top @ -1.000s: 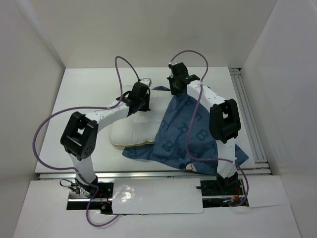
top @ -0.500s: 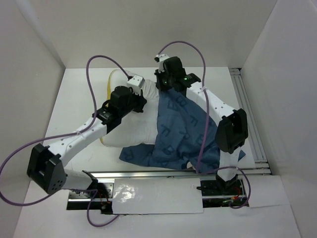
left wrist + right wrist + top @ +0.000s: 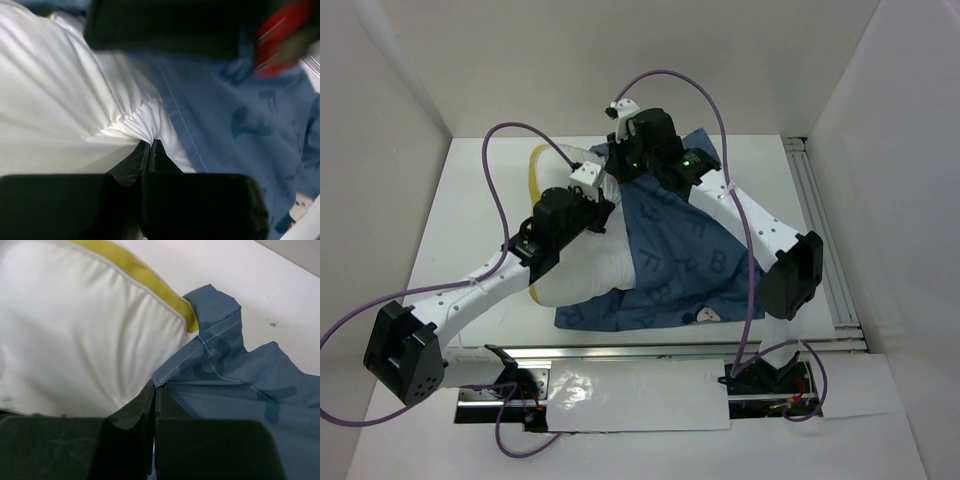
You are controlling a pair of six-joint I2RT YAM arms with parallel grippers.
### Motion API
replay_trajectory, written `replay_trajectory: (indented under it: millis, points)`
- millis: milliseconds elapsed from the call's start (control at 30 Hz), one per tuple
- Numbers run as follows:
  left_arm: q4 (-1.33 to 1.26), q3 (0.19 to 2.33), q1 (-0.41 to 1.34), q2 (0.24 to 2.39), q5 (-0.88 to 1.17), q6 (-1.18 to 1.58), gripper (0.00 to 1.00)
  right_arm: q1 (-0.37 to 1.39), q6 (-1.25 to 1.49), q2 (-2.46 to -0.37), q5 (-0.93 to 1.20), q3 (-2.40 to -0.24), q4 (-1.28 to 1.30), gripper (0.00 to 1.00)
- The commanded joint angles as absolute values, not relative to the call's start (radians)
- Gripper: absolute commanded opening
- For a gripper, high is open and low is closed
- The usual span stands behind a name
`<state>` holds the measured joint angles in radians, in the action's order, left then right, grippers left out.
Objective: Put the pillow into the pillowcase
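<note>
Most of the pillow lies in view to the left of the pillowcase, partly under the left arm.

1. The left arm stretches raised and forward; the left gripper has its fingers pressed together, pinching a fold of the pillow.
2. The right arm reaches forward beside it; the right gripper clamps the hem of the pillowcase.

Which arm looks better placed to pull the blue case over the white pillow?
Probably right: the right gripper is shut on the pillowcase hem beside the pillow. The left gripper pinches only pillow fabric.
</note>
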<state>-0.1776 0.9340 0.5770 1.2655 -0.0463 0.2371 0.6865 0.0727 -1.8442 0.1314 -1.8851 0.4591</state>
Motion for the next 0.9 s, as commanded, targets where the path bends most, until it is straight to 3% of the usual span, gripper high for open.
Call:
replay_trajectory:
  millis: [0, 200, 533, 867]
  points:
    - [-0.541, 0.847, 0.597, 1.23, -0.008, 0.213, 0.0, 0.752, 0.158, -1.727, 0.34, -1.962, 0.37, 0.0]
    - [-0.804, 0.726, 0.577, 1.192, 0.09, 0.224, 0.0, 0.752, 0.219, -1.756, 0.542, -1.99, 0.399, 0.0]
    - [-0.853, 0.792, 0.557, 1.238, 0.101, 0.259, 0.0, 0.743, 0.334, -1.87, 0.575, -1.944, 0.283, 0.0]
    - [-0.861, 0.859, 0.459, 1.433, 0.172, 0.374, 0.0, 0.667, 0.443, -2.065, 0.66, -2.009, 0.189, 0.0]
